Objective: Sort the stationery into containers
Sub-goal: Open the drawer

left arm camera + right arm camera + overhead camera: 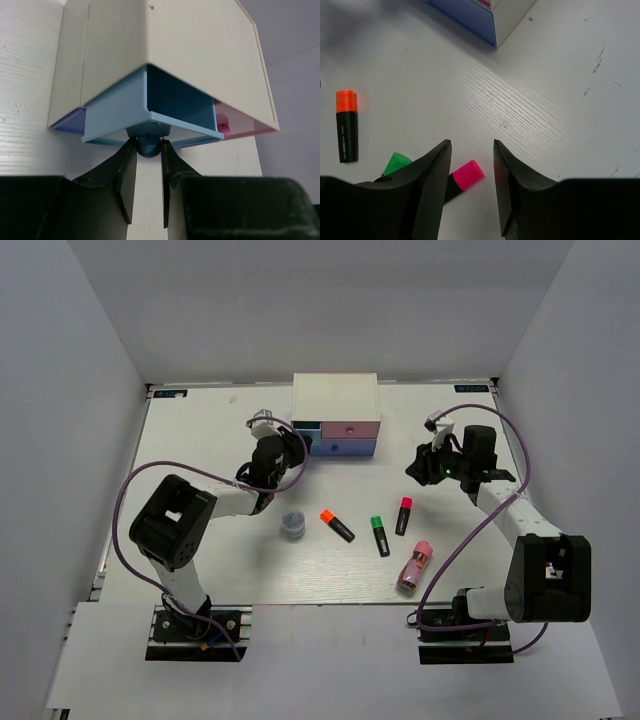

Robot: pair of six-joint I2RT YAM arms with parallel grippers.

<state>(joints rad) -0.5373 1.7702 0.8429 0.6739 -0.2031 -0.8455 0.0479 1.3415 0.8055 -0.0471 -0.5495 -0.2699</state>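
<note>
The white drawer chest [335, 405] stands at the back centre. Its light blue drawer [125, 107] is pulled partly out, and my left gripper [149, 145] is shut on the drawer's small blue knob [149, 146]. On the table in front lie the orange highlighter [337, 525], the green highlighter [380, 535] and the pink-red highlighter [403, 516]. The pink tube [415, 566] and the blue-grey pot [293, 524] lie there too. My right gripper [471, 143] hovers open above the pink-red highlighter [467, 175], holding nothing.
The pink drawer [242, 125] and the wide periwinkle drawer [67, 122] are closed. In the right wrist view the chest's corner [505, 15] is at the top. Grey walls enclose the table [200, 440] on three sides.
</note>
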